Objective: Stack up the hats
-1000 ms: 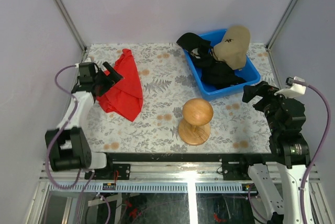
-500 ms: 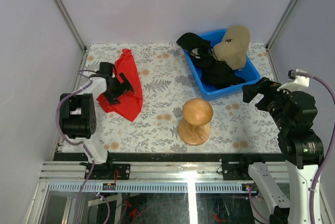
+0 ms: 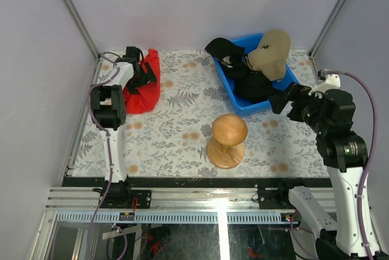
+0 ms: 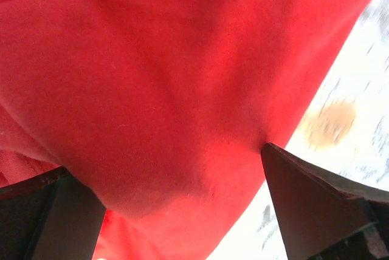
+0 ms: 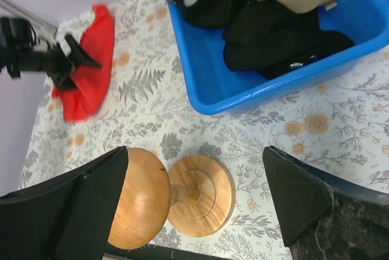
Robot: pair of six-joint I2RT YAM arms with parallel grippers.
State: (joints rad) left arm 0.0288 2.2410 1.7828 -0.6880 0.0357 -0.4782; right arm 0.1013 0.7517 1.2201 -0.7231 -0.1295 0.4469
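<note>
Upper right of the top view: tan hat [image 3: 270, 50] and black hats [image 3: 255, 85] piled in blue tub [image 3: 252, 107]. Upper left: left gripper [image 3: 148, 73], fingers wide apart, down on red cloth [image 3: 141, 95]. Right edge: right gripper [image 3: 278, 101], wide apart, holding nothing, near tub.

Lit brightly and evenly from above; only soft, faint shadows beside the wooden stand [image 3: 226, 141]. Glares white on the metal rail [image 3: 219, 194]. Sharp overhead and at the right wrist; blurred up close against the red cloth [image 4: 182, 90] at the left wrist.
</note>
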